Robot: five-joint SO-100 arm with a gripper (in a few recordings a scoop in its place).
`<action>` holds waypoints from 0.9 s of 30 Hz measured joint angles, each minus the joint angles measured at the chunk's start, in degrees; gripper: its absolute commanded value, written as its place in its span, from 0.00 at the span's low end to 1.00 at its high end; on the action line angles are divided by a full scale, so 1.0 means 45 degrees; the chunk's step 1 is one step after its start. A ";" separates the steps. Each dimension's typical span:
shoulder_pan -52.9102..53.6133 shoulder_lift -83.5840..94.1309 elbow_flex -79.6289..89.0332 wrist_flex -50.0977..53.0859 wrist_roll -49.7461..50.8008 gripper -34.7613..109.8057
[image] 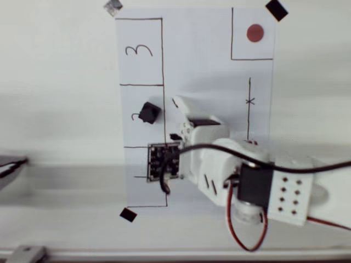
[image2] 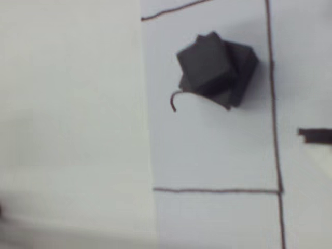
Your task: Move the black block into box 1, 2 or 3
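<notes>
As far as the overhead view shows, two black blocks are seen stacked, one turned on the other, inside the box (image: 127, 131) marked 2, partly over the numeral, so the placement is judged done. In the wrist view the blocks are seen inside the pen lines. Just right, the gripper (image: 184, 104) stands apart from them; its jaws are partly open. Only withdrawal is judged left.

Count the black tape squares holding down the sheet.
2 black ones: one at the top right corner, one at the bottom left corner. The top left piece looks grey; the arm may hide another.
</notes>
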 measured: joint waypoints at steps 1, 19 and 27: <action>-0.0137 0.0430 0.0410 0.0000 0.0000 0.41; -0.1152 0.8828 0.8125 0.0000 0.0137 0.25; -0.1289 1.2500 1.1582 0.0000 -0.0273 0.24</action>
